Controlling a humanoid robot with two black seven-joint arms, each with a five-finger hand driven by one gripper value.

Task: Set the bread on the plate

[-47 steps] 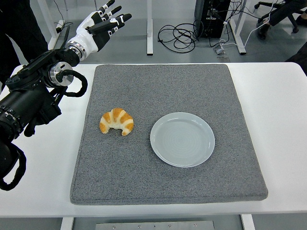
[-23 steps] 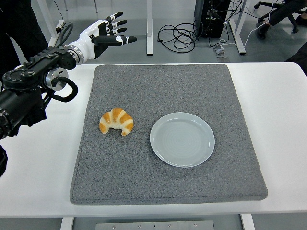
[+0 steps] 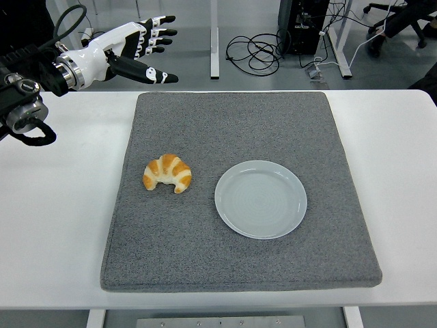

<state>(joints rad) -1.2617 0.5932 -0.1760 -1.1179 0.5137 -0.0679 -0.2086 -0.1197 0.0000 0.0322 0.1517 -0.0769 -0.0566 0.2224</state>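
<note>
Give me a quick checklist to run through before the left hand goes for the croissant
1. Croissant free on the grey mat, nothing touching it: ok.
2. Plate empty, ready to receive it: ok.
3. Left hand open, holding nothing: ok.
4. Left hand above the croissant: not ok, it is up beyond the mat's far left corner.
5. Path from croissant to plate unobstructed: ok.
6. Right arm clear of the mat: ok, out of view.
</note>
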